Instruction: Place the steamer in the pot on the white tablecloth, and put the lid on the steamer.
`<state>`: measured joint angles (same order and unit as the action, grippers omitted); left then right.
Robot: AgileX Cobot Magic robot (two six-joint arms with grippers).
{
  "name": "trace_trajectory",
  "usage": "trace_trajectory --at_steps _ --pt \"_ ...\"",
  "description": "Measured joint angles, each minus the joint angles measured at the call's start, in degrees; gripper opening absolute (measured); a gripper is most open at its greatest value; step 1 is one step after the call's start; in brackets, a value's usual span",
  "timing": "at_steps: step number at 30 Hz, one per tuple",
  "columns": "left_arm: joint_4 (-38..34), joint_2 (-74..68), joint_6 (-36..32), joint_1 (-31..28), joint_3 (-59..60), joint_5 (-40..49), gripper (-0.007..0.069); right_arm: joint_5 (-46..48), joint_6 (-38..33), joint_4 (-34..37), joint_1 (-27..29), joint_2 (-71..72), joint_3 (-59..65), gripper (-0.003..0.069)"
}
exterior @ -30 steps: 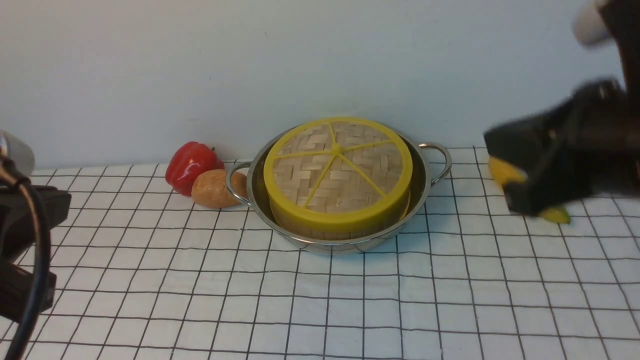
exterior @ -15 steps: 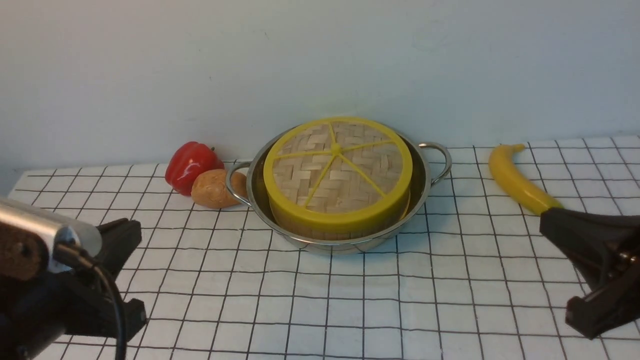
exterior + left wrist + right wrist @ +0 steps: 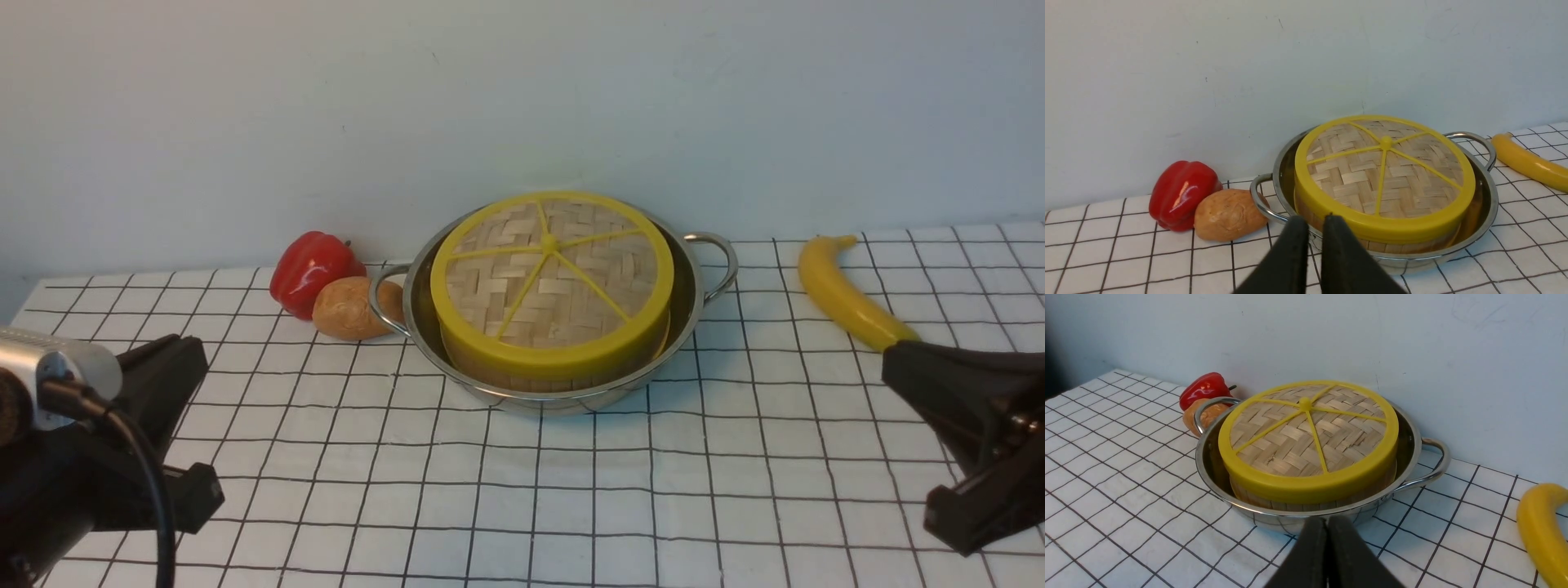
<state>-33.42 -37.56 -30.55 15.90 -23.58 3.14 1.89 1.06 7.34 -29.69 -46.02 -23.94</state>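
Note:
The pot [image 3: 692,287] stands on the white tablecloth [image 3: 571,506] near the back wall. Inside it sits the steamer [image 3: 522,377], showing only a strip of bamboo side wall. The lid [image 3: 551,273] lies flat on top of the steamer and hides its contents. My left gripper [image 3: 192,425] hovers high at the front left, well short of the pot. Its fingers [image 3: 1290,253] stand a narrow slit apart and hold nothing. At the front right my right gripper [image 3: 914,441] is also empty, its fingers [image 3: 1347,555] pressed together.
A red pepper [image 3: 314,269] and a brown potato [image 3: 351,308] lie against the pot's left handle. A yellow banana [image 3: 849,298] lies to the right of the pot, just beyond my right gripper. The wall rises close behind the pot.
My right arm has come down a little, still high at the front right. The left gripper has moved in from the left edge. Pot, steamer and lid stay put.

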Motion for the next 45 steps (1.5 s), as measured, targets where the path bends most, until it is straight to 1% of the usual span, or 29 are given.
trace_trajectory --at_steps 9,13,14,15,16,18,20,21,23,24,26,30,33,40,45 --pt "-0.06 0.0 0.0 0.0 0.0 0.0 0.0065 0.0 0.0 -0.05 0.0 -0.22 0.0 0.0053" --pt "-0.06 0.0 0.0 0.0 0.0 0.0 0.0075 0.58 -1.06 -2.21 1.03 0.26 0.06 0.0067" --pt "-0.06 0.0 0.0 0.0 0.0 0.0 0.0075 1.65 -1.06 -3.45 4.07 2.62 0.3 0.0074" --pt "-0.06 0.0 0.0 0.0 0.0 -0.02 0.0075 1.75 -1.06 -3.46 4.58 2.93 0.4 0.0075" --pt "-0.06 0.0 0.0 0.0 0.0 -0.02 0.0075 2.33 -1.06 -3.68 7.34 4.32 0.82 0.0078" --pt "-0.06 -0.16 0.0 0.0 0.0 -0.02 0.0083 2.94 -0.26 -3.86 15.55 10.03 2.82 0.0087" --pt "-0.06 -0.35 0.0 0.0 0.0 -0.02 0.0085 3.0 0.28 -4.57 21.08 15.47 5.08 0.0093" --pt "-0.06 -0.42 0.0 0.0 0.0 -0.02 0.0085 2.94 0.35 -4.8 23.26 17.4 6.44 0.0097" --pt "-0.06 -0.42 0.0 0.0 0.0 -0.02 0.0086 2.94 0.41 -5.03 25.11 19.75 7.99 0.0101" --pt "-0.06 -0.42 0.0 0.0 0.0 -0.02 0.0093 2.94 0.41 -5.58 27.53 23.64 10.82 0.0107" --pt "-0.06 -0.42 0.0 0.0 0.0 -0.02 0.0096 3.05 0.41 -6.0 29.51 27.44 14.74 0.0115" --pt "-0.06 -0.44 0.0 0.0 0.0 -0.02 0.0096 3.32 0.35 -6.0 30.42 33.38 21.61 0.0125" --pt "-0.06 -0.48 0.0 0.0 0.0 -0.02 0.0106 4.82 0.97 -5.77 30.42 37.11 24.26 0.0132" --pt "-0.06 -0.62 0.0 0.0 0.0 -0.02 0.0118 9.63 1.56 -5.14 30.42 45.08 24.39 0.0151" --pt "-0.06 -0.62 0.0 0.0 0.0 -0.02 0.0132 10.51 1.91 -3.86 30.42 45.79 24.39 0.0164"
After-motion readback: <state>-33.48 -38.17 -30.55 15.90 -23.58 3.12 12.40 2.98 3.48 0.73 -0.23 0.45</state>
